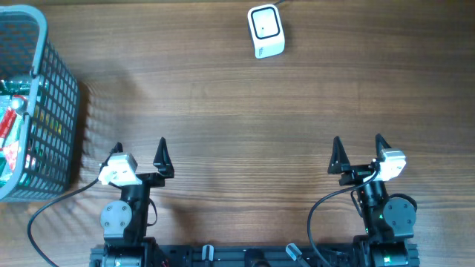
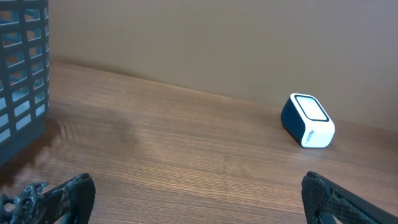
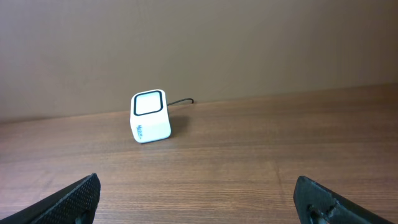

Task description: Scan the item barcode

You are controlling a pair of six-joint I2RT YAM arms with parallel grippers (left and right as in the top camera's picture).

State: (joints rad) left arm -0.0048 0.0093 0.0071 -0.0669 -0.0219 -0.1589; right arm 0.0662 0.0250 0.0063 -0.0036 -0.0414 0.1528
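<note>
1. White scanner point(image 1: 266, 31) sits at the counter's point(image 1: 223, 104) far edge.
2. Packaged items point(image 1: 11, 130) lie in the grey basket point(image 1: 59, 96), far left.
3. Left hand point(image 1: 139, 146) and right hand point(image 1: 358, 142) both gape wide, empty.

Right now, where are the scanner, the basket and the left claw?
scanner point(image 1: 265, 28), overhead view, its white top face.
basket point(image 1: 59, 111), overhead view, its grey side wall.
left claw point(image 1: 139, 143), overhead view, midway between its fingertips.
</note>
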